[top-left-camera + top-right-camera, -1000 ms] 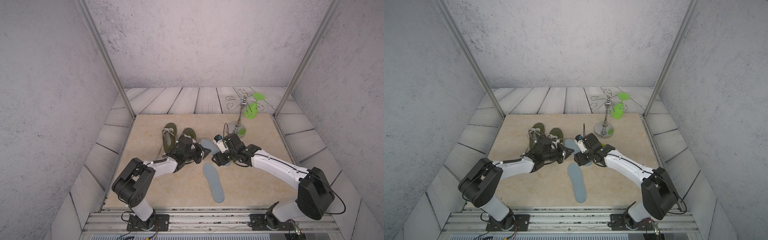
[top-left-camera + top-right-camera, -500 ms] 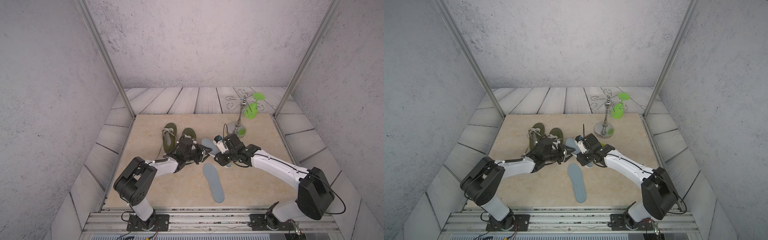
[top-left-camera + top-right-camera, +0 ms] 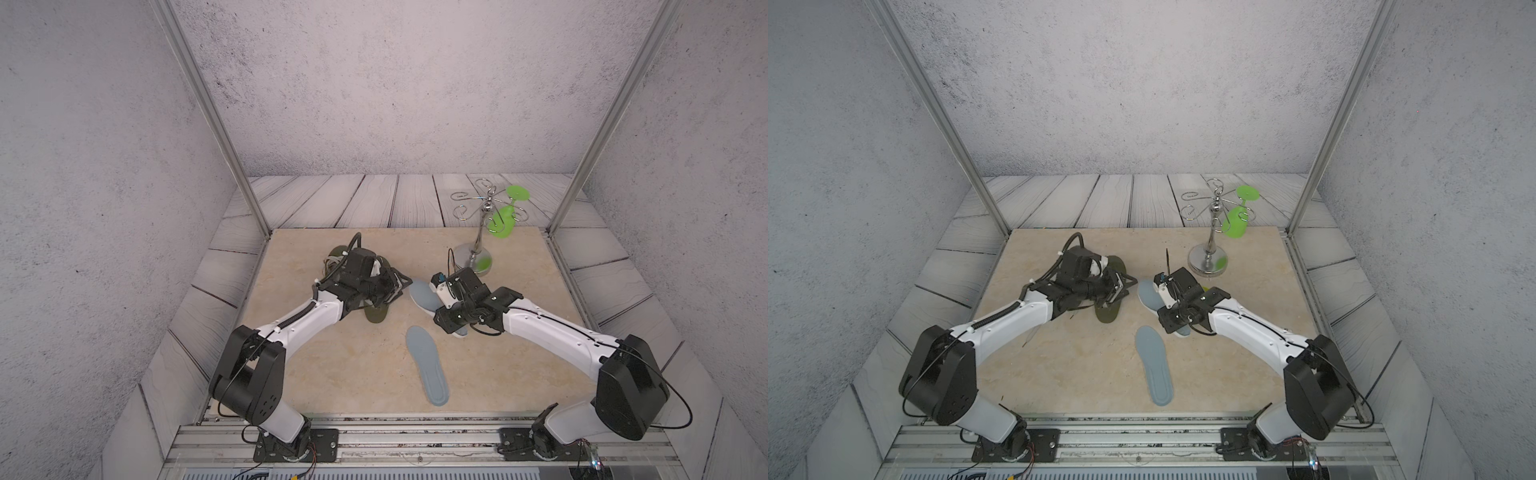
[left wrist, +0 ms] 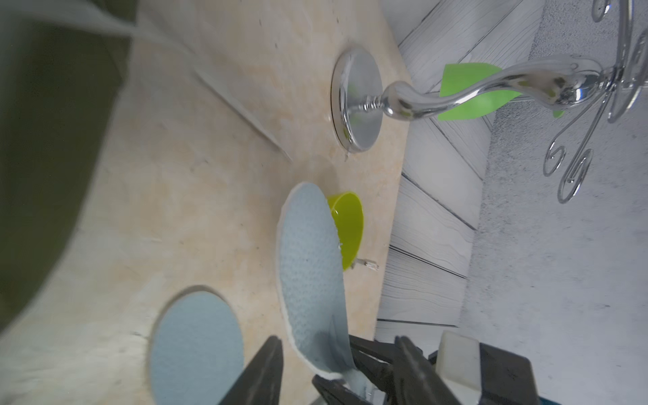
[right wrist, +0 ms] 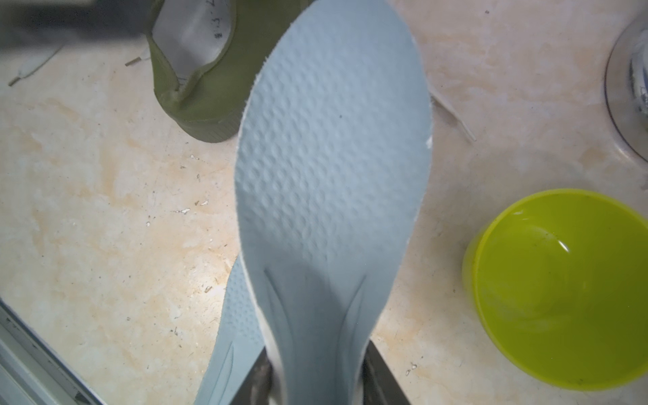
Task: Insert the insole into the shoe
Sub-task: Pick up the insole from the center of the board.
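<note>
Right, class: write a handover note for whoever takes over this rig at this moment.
Left gripper: open, empty, by the shoe.
Right gripper: shut on the insole, held above the table, free end near the shoe's heel.
Second insole: flat on the table.
Done: insole gripped.
Left: feed it into the shoe.

**Insole passed from left to right**

Your left gripper (image 3: 400,287) has let go, spread its jaws and drawn back a little from the insole (image 3: 422,296). Your right gripper (image 5: 321,382) has closed and now pinches the insole's narrow end.
</note>
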`<state>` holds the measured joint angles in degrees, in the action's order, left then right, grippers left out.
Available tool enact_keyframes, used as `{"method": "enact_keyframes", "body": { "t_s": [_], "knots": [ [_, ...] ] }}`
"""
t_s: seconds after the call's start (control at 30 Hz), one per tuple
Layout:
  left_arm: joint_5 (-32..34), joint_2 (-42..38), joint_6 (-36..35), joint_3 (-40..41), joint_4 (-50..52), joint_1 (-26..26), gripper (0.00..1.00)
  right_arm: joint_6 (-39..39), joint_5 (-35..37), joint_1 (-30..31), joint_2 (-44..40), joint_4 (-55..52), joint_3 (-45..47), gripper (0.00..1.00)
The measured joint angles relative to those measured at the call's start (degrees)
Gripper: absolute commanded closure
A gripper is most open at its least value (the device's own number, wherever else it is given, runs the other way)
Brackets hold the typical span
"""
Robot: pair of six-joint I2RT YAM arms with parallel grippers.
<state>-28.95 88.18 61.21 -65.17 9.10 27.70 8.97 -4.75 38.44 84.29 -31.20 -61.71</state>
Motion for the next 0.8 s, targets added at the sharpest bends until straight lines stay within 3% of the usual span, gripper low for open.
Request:
{"method": "enact_keyframes", "body": {
  "t_s": [0.2, 0.43, 0.63, 0.8],
  "knots": [
    [8.66, 0.24, -23.80, -15.02, 22.16, -5.14, 0.45, 0.04, 1.01, -0.24, -3.21, -2.47, 0.20, 0.63],
    [19.80, 8.37, -44.76, -26.84, 38.77, -7.67, 0.47, -0.09, 0.52, -0.55, -7.80, -3.82, 0.42, 0.62],
    [28.61, 11.30, -60.87, -28.02, 43.80, -7.96, 0.56, -1.81, -0.96, -1.27, -7.58, -5.11, 0.39, 0.61],
    [30.88, 6.08, -74.64, -20.33, 36.13, -9.99, 0.57, -2.86, -2.64, -2.73, -6.62, -5.14, 0.28, 0.60]
  ]
}}
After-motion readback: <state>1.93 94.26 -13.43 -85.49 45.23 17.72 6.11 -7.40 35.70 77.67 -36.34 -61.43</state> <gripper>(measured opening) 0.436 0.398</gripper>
